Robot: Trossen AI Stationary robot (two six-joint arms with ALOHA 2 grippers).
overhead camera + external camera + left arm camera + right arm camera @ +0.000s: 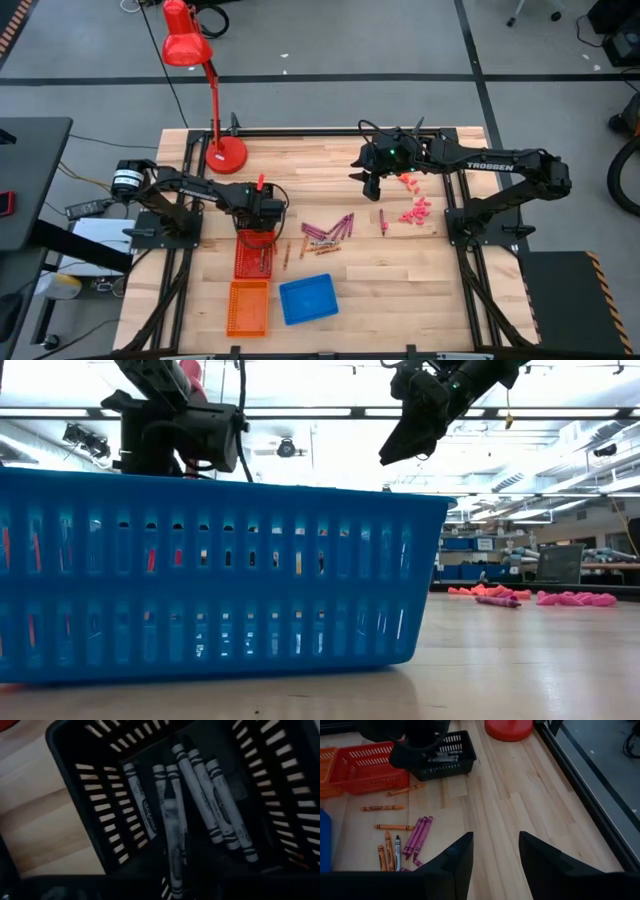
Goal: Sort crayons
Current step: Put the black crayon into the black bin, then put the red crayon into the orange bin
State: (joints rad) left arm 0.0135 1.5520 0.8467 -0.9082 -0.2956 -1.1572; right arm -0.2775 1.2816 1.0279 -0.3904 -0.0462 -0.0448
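Note:
My left gripper (262,207) hangs over a black basket (451,755) at the table's left and is opening around a grey crayon (173,851). Several grey crayons (215,805) lie on the basket's floor. Loose crayons, magenta (418,836), orange (382,808) and one grey (397,852), lie flat on the wood at mid-table (328,232). One magenta crayon (382,221) lies apart. My right gripper (495,855) is open and empty, raised above the table right of the pile (372,182). My left gripper has just released the grey crayon, which runs back between the dark fingers at its near end (171,882). The fingers come from above, pointing down into the basket. The crayon's far end (170,815) reaches toward the crayons on the basket's floor.
A red basket (253,258), an orange basket (248,307) and a blue basket (308,299) stand near the front left. Small pink bits (415,210) lie at the right. A red lamp (225,152) stands at the far left. Bare wood lies between the pile and the far edge.

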